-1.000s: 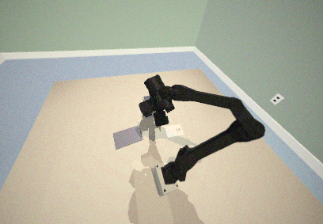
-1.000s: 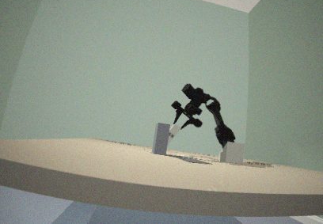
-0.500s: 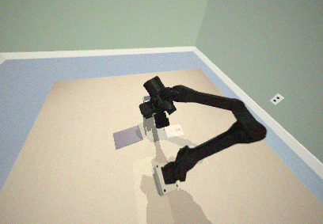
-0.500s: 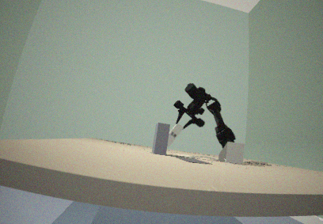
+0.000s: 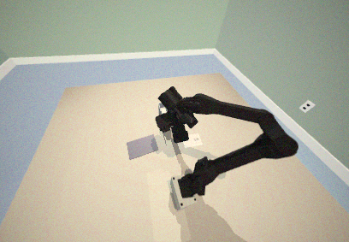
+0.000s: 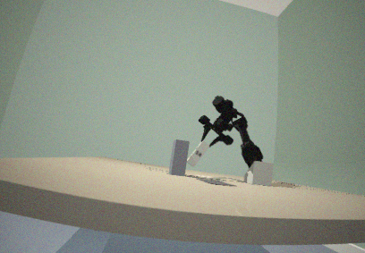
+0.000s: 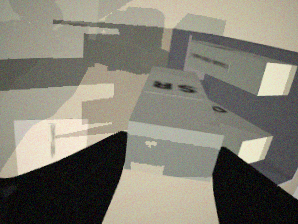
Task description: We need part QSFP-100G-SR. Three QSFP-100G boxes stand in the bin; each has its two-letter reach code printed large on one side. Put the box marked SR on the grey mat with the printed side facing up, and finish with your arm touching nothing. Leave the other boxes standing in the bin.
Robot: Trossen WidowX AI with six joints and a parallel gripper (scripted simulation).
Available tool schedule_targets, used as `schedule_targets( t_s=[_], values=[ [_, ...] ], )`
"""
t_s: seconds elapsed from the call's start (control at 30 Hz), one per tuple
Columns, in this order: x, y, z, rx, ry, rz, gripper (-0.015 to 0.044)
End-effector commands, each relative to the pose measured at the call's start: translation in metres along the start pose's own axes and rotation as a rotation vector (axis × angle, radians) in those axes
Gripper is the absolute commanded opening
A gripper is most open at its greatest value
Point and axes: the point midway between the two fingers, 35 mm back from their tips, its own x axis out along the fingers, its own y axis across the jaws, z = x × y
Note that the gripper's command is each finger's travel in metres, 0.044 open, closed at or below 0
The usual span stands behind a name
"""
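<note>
While the SR box [image 6: 199, 153] [image 7: 172, 107] hangs tilted, the grey mat [image 5: 142, 147] [image 6: 219, 181] waits

Gripper [image 5: 172, 131] [image 6: 207, 143] [image 7: 170, 148]: one, clenched on the SR box, above the tabletop [image 5: 107, 117] [image 6: 134, 189], beside the bin [image 5: 159, 105] [image 6: 179, 158] [image 7: 255, 107]. Other boxes [image 7: 212, 60] [image 7: 235, 125]: two, in the bin. Step in hand, by my judgement: carrying. Next: swing to the mat, lay the box with its print upward, release, withdraw.

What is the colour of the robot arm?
The arm is black; the top view shows it best.
</note>
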Motion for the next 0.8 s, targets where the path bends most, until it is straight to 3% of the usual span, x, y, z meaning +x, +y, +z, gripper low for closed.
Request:
schedule_targets(
  t_s=[0.0, 0.77],
  values=[
    [-0.004, 0.007, -0.002, 0.002, 0.004, -0.004, 0.0154],
    [0.001, 0.025, -0.003, 0.002, 0.006, -0.004, 0.0154]
  ],
)
